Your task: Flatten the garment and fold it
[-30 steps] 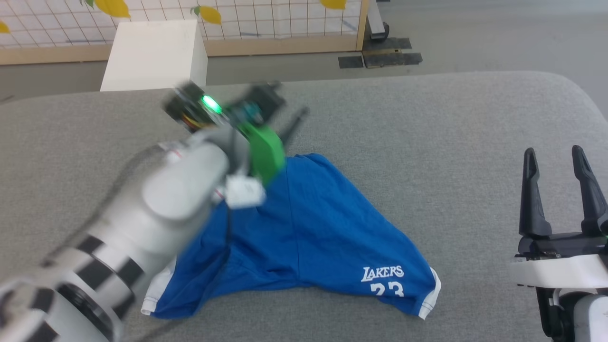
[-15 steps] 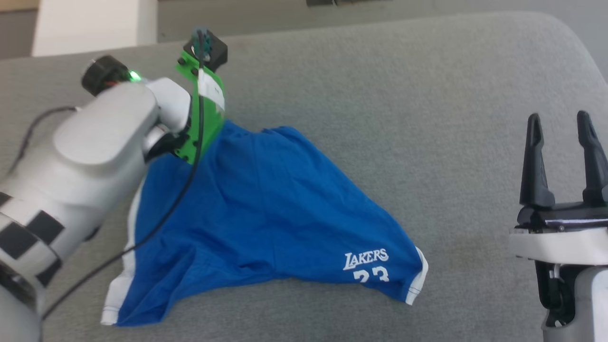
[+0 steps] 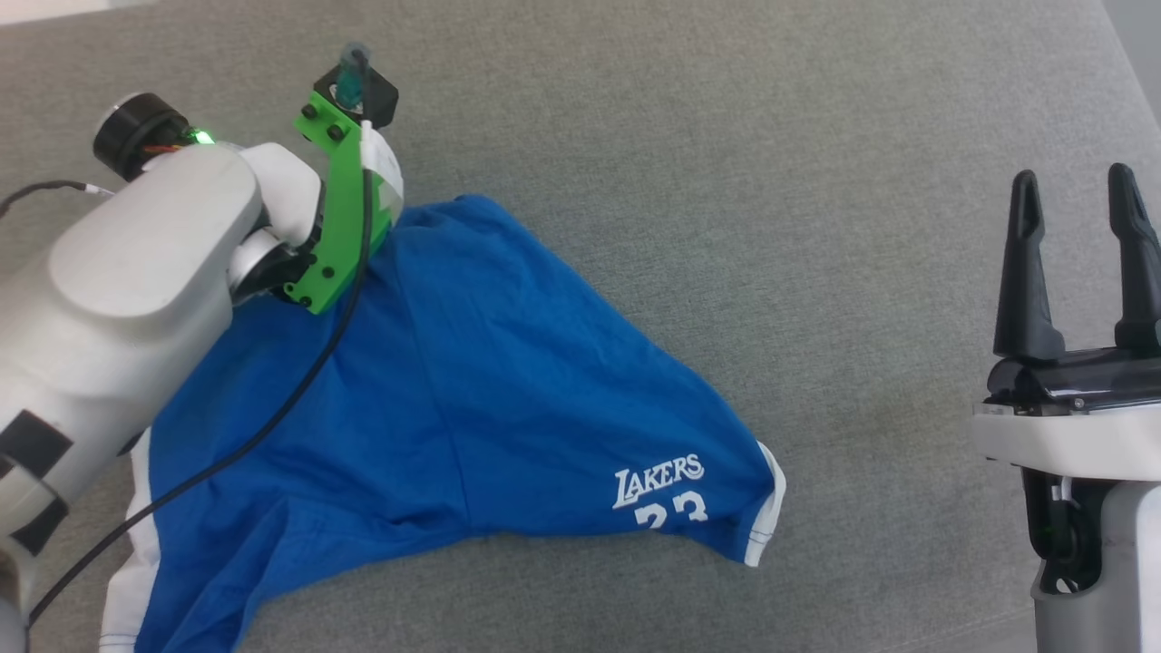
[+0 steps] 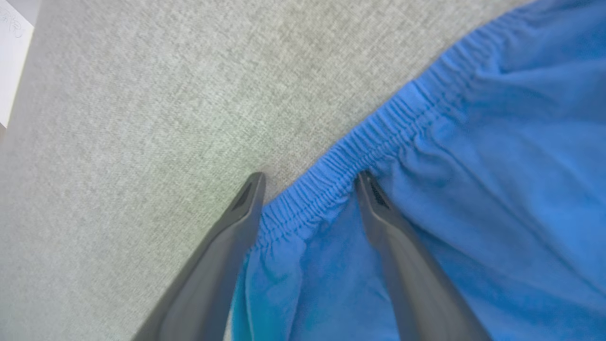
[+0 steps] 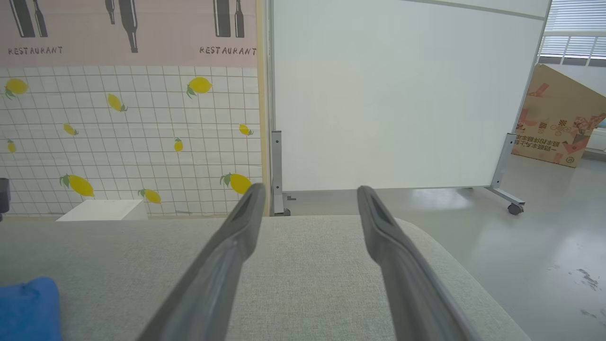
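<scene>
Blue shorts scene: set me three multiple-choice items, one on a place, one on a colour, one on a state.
1. Where is the left tool? A. astride the waistband of the shorts B. at a leg hem C. clear of the fabric
2. What colour is the LAKERS print? A. yellow B. white C. black
3. How is the right tool? A. shut on fabric B. open, empty C. shut, empty
Key: 1 A, the elastic edge runs between its fingers; 2 B, white letters on blue; 3 B, fingers apart, nothing between.
</scene>
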Motion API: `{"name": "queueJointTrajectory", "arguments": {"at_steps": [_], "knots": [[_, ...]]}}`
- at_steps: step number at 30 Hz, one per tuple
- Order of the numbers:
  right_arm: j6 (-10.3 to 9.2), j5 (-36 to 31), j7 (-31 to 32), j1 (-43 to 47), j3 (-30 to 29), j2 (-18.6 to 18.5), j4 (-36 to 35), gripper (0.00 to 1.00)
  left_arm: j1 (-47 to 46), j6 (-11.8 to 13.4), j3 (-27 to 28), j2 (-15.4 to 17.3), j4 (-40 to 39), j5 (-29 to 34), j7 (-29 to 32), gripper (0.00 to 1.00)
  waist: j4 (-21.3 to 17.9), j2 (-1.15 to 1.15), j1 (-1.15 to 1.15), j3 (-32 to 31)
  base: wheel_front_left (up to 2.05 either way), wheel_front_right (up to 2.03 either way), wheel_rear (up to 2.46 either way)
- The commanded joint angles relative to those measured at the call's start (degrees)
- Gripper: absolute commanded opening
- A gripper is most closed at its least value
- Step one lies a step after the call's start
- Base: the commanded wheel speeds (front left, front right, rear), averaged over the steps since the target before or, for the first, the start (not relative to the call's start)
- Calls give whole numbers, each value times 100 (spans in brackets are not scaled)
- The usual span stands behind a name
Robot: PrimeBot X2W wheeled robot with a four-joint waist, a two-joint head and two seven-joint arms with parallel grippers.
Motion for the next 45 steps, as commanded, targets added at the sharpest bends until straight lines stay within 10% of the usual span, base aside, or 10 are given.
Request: {"name": "queueJointTrajectory", "arguments": {"at_steps": [1,14,21,37,38,39,45], "knots": [[-9,21,-28,-82,-36,2,-14,100,370,-20,-109,18,-27,-12,102,0,-72,0,-1,83,0,0,0],[-9,-257,-28,320,-241,2,30,100,653,-13,103,764,-1076,-291,-2545,0,825,0,-1,-860,0,0,0],[-9,-354,-28,653,-313,2,50,100,2381,906,287,1813,-2107,-825,-3667,0,1429,0,-1,-1324,0,0,0],[-9,-359,-28,1002,-252,2,141,100,4490,1555,39,1628,-2663,-1556,-4138,0,1664,0,-1,-1757,0,0,0],[-9,-359,-28,1033,-253,2,157,100,4495,1612,36,1627,-2681,-1512,-4156,84,1671,0,-1,-1802,0,0,0],[-9,-360,-28,1054,-252,2,168,100,4500,1643,41,1629,-2674,-1469,-4211,100,1678,0,-1,-1831,0,0,0],[-9,-348,-28,1130,-310,2,183,100,4294,1780,330,1846,-2985,-1380,-4537,100,1762,0,-1,-2017,0,0,0]]}}
